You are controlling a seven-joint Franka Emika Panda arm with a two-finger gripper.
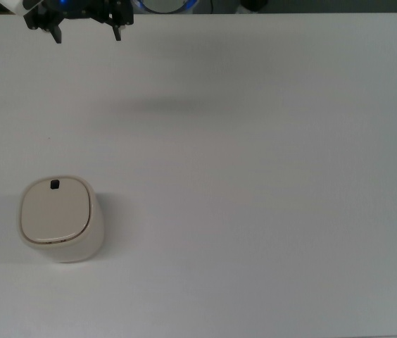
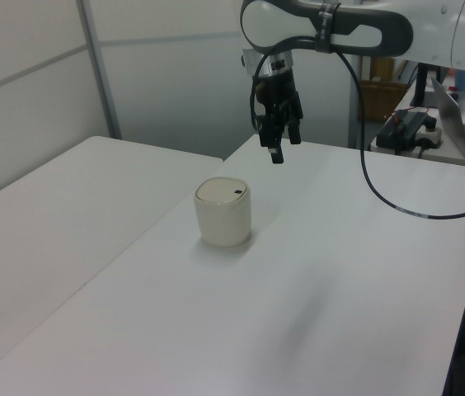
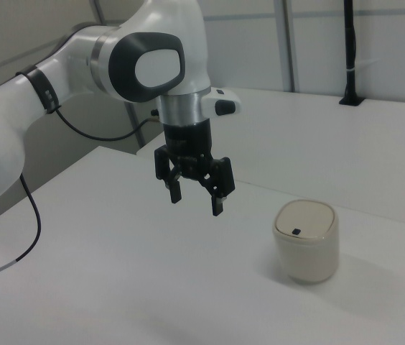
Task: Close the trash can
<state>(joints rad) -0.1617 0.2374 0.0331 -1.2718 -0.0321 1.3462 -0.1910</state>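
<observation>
Trash can (image 1: 60, 220), cream-white, upright on white table (image 1: 269, 211) near the top view's lower left; lid (image 1: 54, 210) flat down on the body, black latch (image 1: 55, 184) at its far edge. Gripper (image 1: 86, 29) well apart, beyond it at the top view's upper edge, raised above the table, fingers (image 3: 216, 205) spread wide, holding nothing. Black cable (image 2: 397, 206) trailing behind the arm

Cream trash can (image 1: 61, 222), black latch (image 1: 55, 184)
</observation>
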